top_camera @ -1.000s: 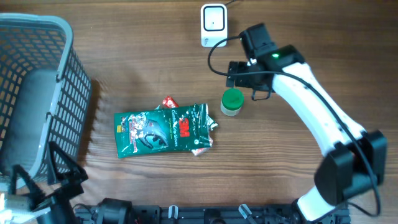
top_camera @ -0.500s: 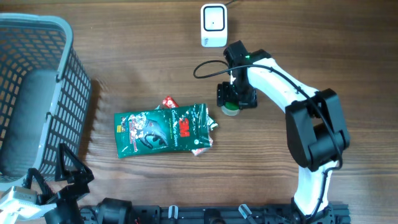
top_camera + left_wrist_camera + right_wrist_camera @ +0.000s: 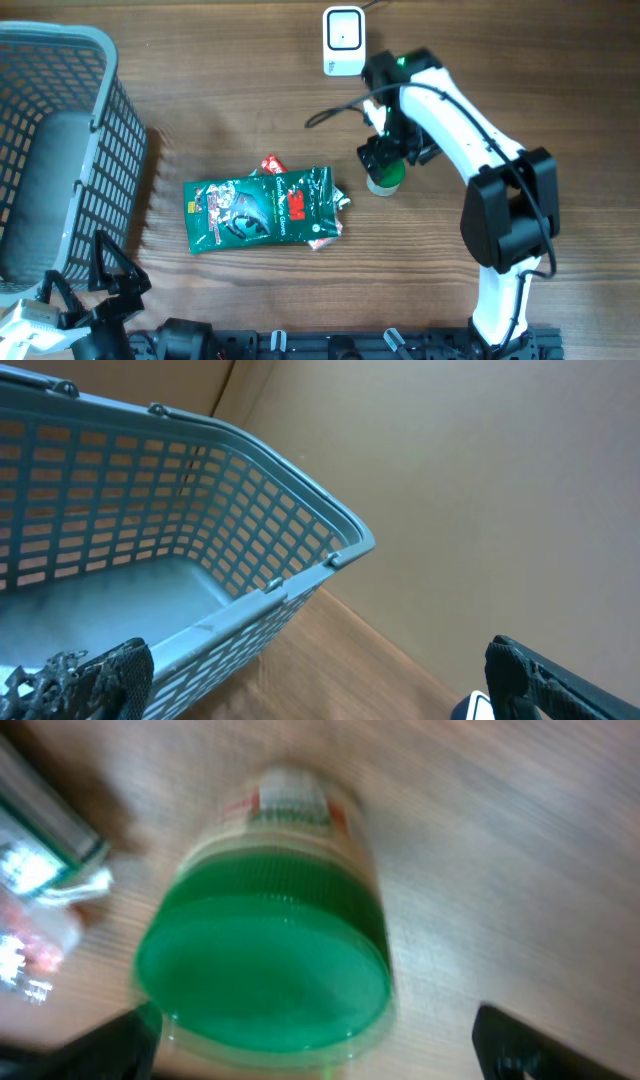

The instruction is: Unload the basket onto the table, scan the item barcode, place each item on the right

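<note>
A small jar with a green lid point(image 3: 386, 180) stands on the wooden table right of a green foil bag point(image 3: 262, 208). My right gripper point(image 3: 388, 158) hangs over the jar, open. In the right wrist view the green lid point(image 3: 265, 965) fills the space between the spread fingers point(image 3: 515, 1045); the right finger is clear of it and the left one is close beside it. A label point(image 3: 290, 805) shows on the jar's side. The white scanner point(image 3: 343, 40) sits at the far edge. My left gripper point(image 3: 105, 285) is open at the near left, holding nothing.
A grey-blue basket point(image 3: 120, 110) takes up the left side and looms close in the left wrist view, the basket point(image 3: 200, 540) just ahead of the open left gripper point(image 3: 320, 685). A red packet point(image 3: 270, 163) pokes out from under the green bag.
The right arm turned and came down over the jar. The jar now sits slightly nearer and further right. The left arm sank and turned a little.
</note>
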Robot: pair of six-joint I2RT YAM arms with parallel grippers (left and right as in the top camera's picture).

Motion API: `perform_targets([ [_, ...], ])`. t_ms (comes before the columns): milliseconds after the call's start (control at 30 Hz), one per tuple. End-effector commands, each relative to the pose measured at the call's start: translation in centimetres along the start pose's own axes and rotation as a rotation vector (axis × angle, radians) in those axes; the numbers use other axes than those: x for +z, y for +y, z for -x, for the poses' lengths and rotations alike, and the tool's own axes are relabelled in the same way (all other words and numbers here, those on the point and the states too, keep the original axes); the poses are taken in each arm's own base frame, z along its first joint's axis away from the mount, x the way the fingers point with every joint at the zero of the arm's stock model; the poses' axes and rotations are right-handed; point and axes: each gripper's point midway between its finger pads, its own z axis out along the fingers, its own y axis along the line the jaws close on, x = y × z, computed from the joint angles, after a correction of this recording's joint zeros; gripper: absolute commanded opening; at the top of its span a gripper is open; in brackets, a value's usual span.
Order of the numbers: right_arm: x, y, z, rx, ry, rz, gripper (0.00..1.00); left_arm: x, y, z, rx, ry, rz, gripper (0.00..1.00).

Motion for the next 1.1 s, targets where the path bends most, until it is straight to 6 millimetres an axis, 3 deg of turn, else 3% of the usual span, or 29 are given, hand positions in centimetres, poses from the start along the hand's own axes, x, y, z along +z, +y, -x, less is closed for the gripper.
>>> perform_targets([
  [0,-5.0,-0.3,0.6,0.223,-0.081,-0.025,1.0,0.0,0.2,0.3,-0.012,-0.012,0.013,1.0],
  [33,-6.0,-0.2,1.1,0.367,-0.121,-0.006,1.0,-0.1,0.2,0.3,-0.012,-0.012,0.013,1.0],
  [100,-6.7,-0.4,1.1,0.865,-0.137,0.043,1.0,-0.1,0.2,0.3,-0.012,-0.012,0.013,1.0],
  [167,-5.9,0.4,0.7,1.531,-0.07,0.101,1.0,0.0,0.2,0.2,-0.012,-0.012,0.013,1.0],
  [200,-5.3,1.3,0.4,1.69,-0.011,0.126,1.0,0.0,0.2,0.2,-0.012,-0.012,0.013,1.0],
  [333,-3.0,1.7,-0.7,1.865,0.064,0.069,1.0,0.0,0.2,0.2,-0.012,-0.012,0.013,1.0],
  [433,-0.3,1.2,-0.3,1.869,0.041,0.037,1.0,-0.1,0.2,0.2,-0.012,-0.012,0.013,1.0],
  [600,4.6,-0.2,2.3,1.725,-0.098,0.066,1.0,-0.1,0.2,0.2,-0.012,-0.012,0.013,1.0],
  [633,4.9,-0.1,2.2,1.709,-0.096,0.063,0.99,0.0,0.2,0.2,-0.012,-0.012,0.013,1.0],
  [733,4.8,0.0,2.5,1.543,-0.103,0.07,0.84,0.0,0.2,0.3,-0.012,-0.012,0.013,1.0],
  [767,4.8,0.0,2.8,1.354,-0.108,0.071,0.72,0.0,0.2,0.2,-0.012,-0.012,0.013,1.0],
  [900,4.6,-0.2,3.0,0.848,-0.128,0.035,0.71,0.0,0.2,0.2,-0.012,-0.012,0.013,1.0],
  [933,4.2,-0.2,3.3,0.703,-0.14,0.029,0.72,-0.1,0.2,0.2,-0.012,-0.012,0.013,1.0],
  [1000,2.9,0.0,4.4,0.354,-0.183,0.025,0.8,0.0,0.2,0.2,-0.012,-0.012,0.013,1.0],
  [1033,2.6,0.0,4.7,0.186,-0.198,0.013,0.89,0.0,0.2,0.2,-0.012,-0.012,0.013,1.0],
  [1067,2.6,0.1,4.7,0.044,-0.198,-0.001,0.9,0.0,0.2,0.2,-0.012,-0.012,0.013,1.0],
])
